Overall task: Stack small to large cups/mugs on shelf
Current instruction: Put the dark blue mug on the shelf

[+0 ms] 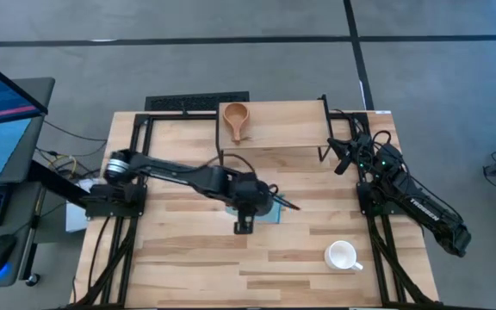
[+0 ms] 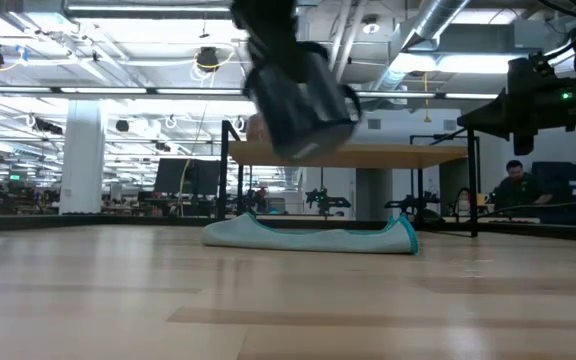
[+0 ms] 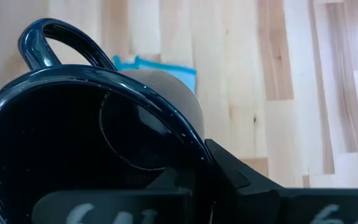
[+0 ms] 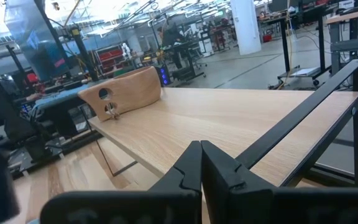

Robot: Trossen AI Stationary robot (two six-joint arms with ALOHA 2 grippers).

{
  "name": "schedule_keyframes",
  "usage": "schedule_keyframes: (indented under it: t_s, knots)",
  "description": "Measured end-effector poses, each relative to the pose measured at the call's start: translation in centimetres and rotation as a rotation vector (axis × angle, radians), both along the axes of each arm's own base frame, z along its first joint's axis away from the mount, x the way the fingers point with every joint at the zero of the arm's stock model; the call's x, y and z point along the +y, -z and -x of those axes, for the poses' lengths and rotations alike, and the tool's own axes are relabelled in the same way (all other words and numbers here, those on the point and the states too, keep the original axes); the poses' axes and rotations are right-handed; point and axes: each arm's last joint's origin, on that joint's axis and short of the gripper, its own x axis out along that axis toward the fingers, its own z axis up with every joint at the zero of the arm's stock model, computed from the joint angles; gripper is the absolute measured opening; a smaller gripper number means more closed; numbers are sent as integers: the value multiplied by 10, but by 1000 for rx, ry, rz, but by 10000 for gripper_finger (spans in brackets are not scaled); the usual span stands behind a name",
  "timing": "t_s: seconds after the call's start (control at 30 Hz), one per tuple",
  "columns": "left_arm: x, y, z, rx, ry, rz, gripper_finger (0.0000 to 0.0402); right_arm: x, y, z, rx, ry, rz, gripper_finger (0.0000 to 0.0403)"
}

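Note:
My left gripper [image 1: 252, 203] is shut on the dark navy mug [image 3: 73, 143], which hangs tilted over the blue folded cloth [image 2: 313, 236] at the table's middle. In the low view the mug [image 2: 303, 100] is well clear of the cloth. The small tan wooden cup [image 1: 235, 119] stands on the shelf [image 1: 282, 125] at the far side, near its left end. The white mug [image 1: 343, 256] stands on the table near the front right. My right gripper [image 4: 201, 163] is shut on nothing and rests at the right, beside the shelf. My left gripper holds the navy mug by its wall at the rim [image 3: 194, 146], on the side away from the handle [image 3: 45, 37]. One finger [image 3: 235, 174] lies outside the wall, the other inside the mug. The fingers slant down from above. The mug hangs tilted, lifted clear.
The shelf's thin black legs [image 1: 324, 129] stand on the tabletop at the far side. The right arm [image 1: 412, 202] lies along the table's right edge. Bare tabletop lies between the cloth and the white mug.

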Motion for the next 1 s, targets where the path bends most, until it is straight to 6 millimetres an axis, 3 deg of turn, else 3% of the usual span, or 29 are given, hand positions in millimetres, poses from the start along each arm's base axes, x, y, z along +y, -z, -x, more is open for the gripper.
schedule_keyframes:
  t_s: [0.43, 0.67, 1.0]
  knots:
    - [-24, 38, -63, 109, 33, -20, 3, 0, 0, 0, 0, -2, -1, 26]
    - [-26, 64, -74, 186, 20, -17, 3, 0, 0, 0, 0, -4, 0, 26]
    - [-21, 60, -77, 170, -23, 57, 20, 0, 0, 0, 0, -4, -1, 26]
